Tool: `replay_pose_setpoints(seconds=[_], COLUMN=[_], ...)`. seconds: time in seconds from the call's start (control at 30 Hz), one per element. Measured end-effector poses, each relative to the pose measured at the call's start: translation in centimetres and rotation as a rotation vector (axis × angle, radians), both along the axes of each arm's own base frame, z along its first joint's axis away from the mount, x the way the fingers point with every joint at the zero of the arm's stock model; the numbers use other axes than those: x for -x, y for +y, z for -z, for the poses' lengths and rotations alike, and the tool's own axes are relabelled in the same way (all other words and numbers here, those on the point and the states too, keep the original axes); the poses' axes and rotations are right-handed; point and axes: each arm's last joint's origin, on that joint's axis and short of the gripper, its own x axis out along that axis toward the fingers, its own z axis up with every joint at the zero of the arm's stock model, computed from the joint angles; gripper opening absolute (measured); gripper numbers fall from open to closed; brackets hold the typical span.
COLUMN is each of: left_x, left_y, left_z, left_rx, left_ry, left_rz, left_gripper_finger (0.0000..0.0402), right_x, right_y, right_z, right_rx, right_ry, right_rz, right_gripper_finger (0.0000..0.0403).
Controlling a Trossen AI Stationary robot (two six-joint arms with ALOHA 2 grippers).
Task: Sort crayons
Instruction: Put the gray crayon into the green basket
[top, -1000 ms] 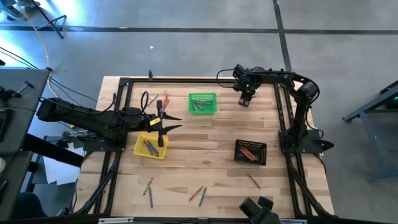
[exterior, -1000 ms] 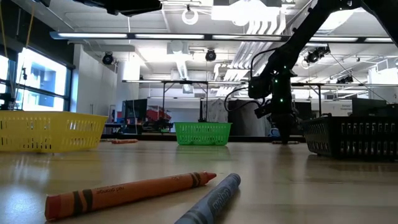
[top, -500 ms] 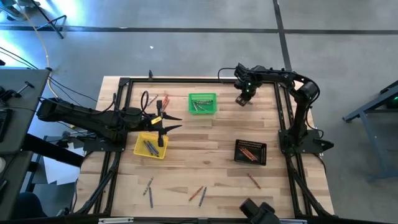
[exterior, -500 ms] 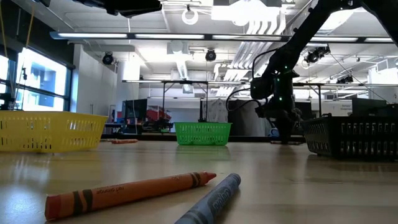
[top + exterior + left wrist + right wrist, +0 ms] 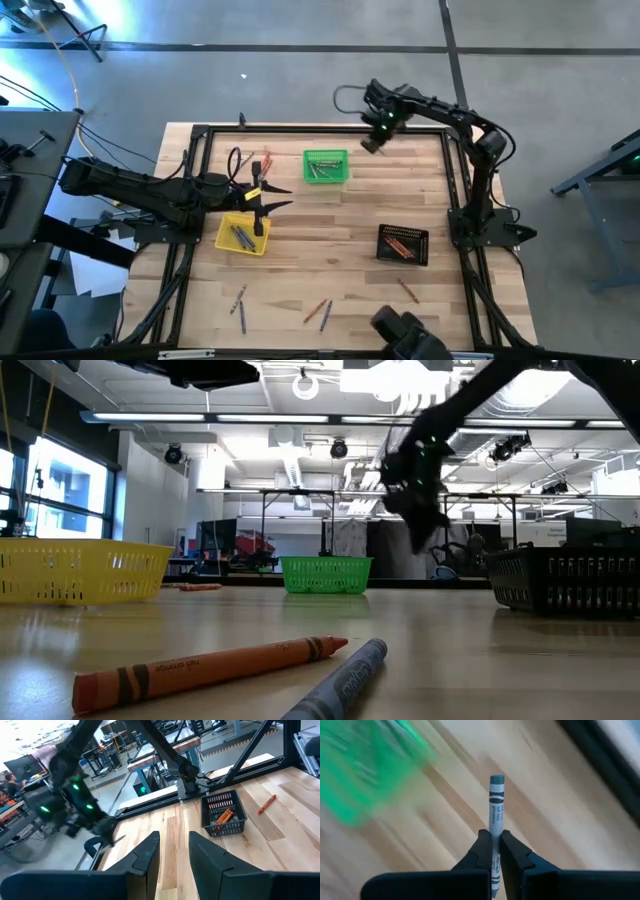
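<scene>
- The table (image 5: 350, 220) carries three baskets and loose crayons, with a dark arm at each side.
- The right arm (image 5: 470, 140) reaches along the table's far edge; its claw (image 5: 371, 143) hangs above the wood, just beside the green basket (image 5: 326, 166), on that basket's right in the high view.
- The left arm (image 5: 130, 190) is held high over the table's left side; its claw (image 5: 272, 196) hovers beside the yellow basket (image 5: 243, 234), fingers (image 5: 145, 857) spread apart and grasping nothing.
- The black basket (image 5: 403, 243) sits well apart from the right claw, toward the near right, with orange-red crayons (image 5: 223, 816) inside.
- The green basket holds several crayons; the yellow one holds grey ones (image 5: 240, 236).
- The right claw is clenched on a grey-blue crayon (image 5: 496, 810), which juts forward from between the fingers (image 5: 480, 851), above the bare wood with the green basket just off to one side.
- Loose crayons lie far from both claws near the table's front: two greyish ones (image 5: 240, 298), an orange and blue-grey pair (image 5: 320, 311), and an orange one (image 5: 407, 291).
- More lie beyond the left claw, near the far left corner (image 5: 266, 159).
</scene>
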Motion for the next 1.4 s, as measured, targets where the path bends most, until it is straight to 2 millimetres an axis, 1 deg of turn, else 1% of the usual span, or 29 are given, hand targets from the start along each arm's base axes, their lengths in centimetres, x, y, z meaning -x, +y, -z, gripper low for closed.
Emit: replay_pose_setpoints(seconds=[0.13, 0.23, 0.3, 0.4, 0.5, 0.6, 0.7, 0.8, 0.9, 1.0, 1.17, 1.27, 1.4], left_x=[0.0, 0.0, 0.0, 0.1, 0.1, 0.2, 0.2, 0.3, 0.3, 0.3, 0.3, 0.3, 0.3], left_y=[0.0, 0.0, 0.1, 0.1, 0.2, 0.2, 0.2, 0.3, 0.3, 0.3, 0.3, 0.3, 0.3], left_z=[0.1, 0.1, 0.2, 0.4, 0.5, 0.6, 0.7, 0.6, 0.6, 0.6, 0.6, 0.5, 0.5], left_rx=[0.008, 0.027, 0.042, 0.061, 0.078, 0.09, 0.1, 0.103, 0.104, 0.103, 0.103, 0.086, 0.078], left_ry=[0.008, 0.009, 0.017, 0.025, 0.039, 0.047, 0.046, 0.041, 0.041, 0.04, 0.04, 0.042, 0.042], left_rz=[-0.002, -0.01, -0.029, -0.057, -0.077, -0.094, -0.106, -0.109, -0.109, -0.109, -0.109, -0.107, -0.104], left_gripper_finger=[0.009, 0.009, 0.009, 0.009, 0.009, 0.009, 0.009, 0.009, 0.009, 0.009, 0.009, 0.009, 0.009], right_x=[-3.2, -6.1, -7.9, -10.2, -11.9, -13.1, -13.6, -13.1, -12.0, -11.2, -10.6, -10.6, -10.5], right_y=[0.3, 1.3, 2.6, 5.0, 7.2, 9.0, 9.9, 9.7, 9.2, 8.9, 9.4, 9.4, 9.3], right_z=[-2.5, -3.9, -4.4, -4.9, -5.3, -5.5, -4.5, -2.1, 1.0, 2.9, 4.5, 4.6, 4.6], right_rx=[0.073, 0.139, 0.159, 0.207, 0.258, 0.373, 0.424, 0.412, 0.394, 0.386, 0.392, 0.378, 0.37], right_ry=[-0.205, -0.383, -0.472, -0.545, -0.591, -0.573, -0.563, -0.566, -0.554, -0.59, -0.625, -0.631, -0.629], right_rz=[-0.035, -0.095, -0.159, -0.249, -0.332, -0.364, -0.368, -0.315, -0.23, -0.172, -0.162, -0.142, -0.102], right_gripper_finger=[0.0004, 0.0004, 0.0004, 0.0003, 0.0003, 0.0003, 0.0003, 0.0003, 0.0003, 0.0003, 0.0003, 0.0008, 0.0034])
